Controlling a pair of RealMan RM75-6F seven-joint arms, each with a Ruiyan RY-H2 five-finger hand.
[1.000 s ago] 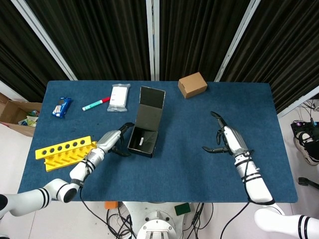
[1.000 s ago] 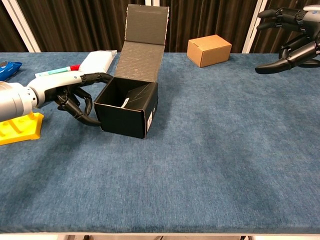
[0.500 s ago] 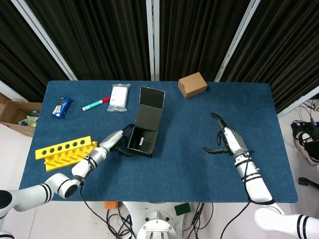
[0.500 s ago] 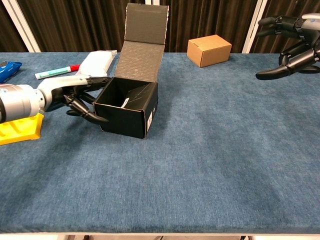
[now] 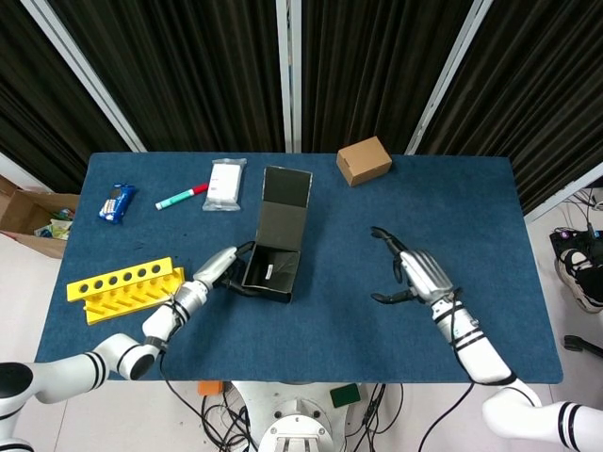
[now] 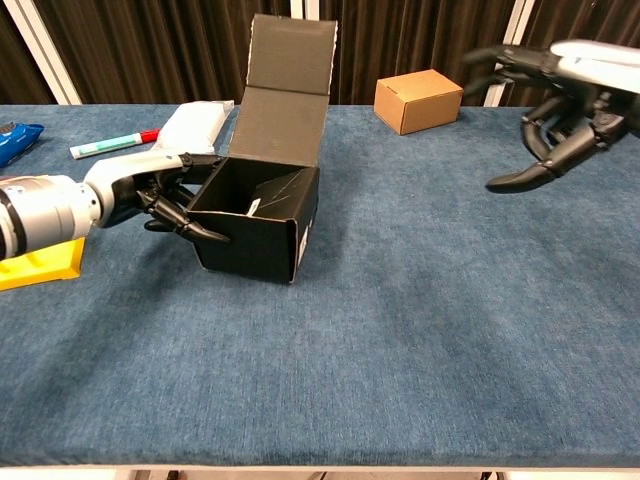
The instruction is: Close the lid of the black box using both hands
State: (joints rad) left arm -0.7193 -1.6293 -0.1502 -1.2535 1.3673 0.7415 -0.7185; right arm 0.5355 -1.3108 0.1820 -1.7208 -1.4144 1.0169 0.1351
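The black box [image 5: 271,269] [image 6: 262,221] stands on the blue table with its lid [image 5: 285,202] [image 6: 288,90] upright at the far side. A white slip lies inside it. My left hand [image 5: 224,271] [image 6: 165,196] rests against the box's left wall, fingers spread along it. My right hand [image 5: 411,275] [image 6: 555,105] hovers well to the right of the box, fingers apart and curved, holding nothing.
A brown cardboard box [image 5: 364,160] [image 6: 418,99] sits at the back. A white packet [image 5: 224,184], a red-and-green marker [image 5: 181,196] and a blue packet [image 5: 117,201] lie at the back left. A yellow holed rack [image 5: 122,287] lies left of my left hand.
My right hand has moved left toward the box. My left hand has slid along the box's left wall, and the box has turned slightly.
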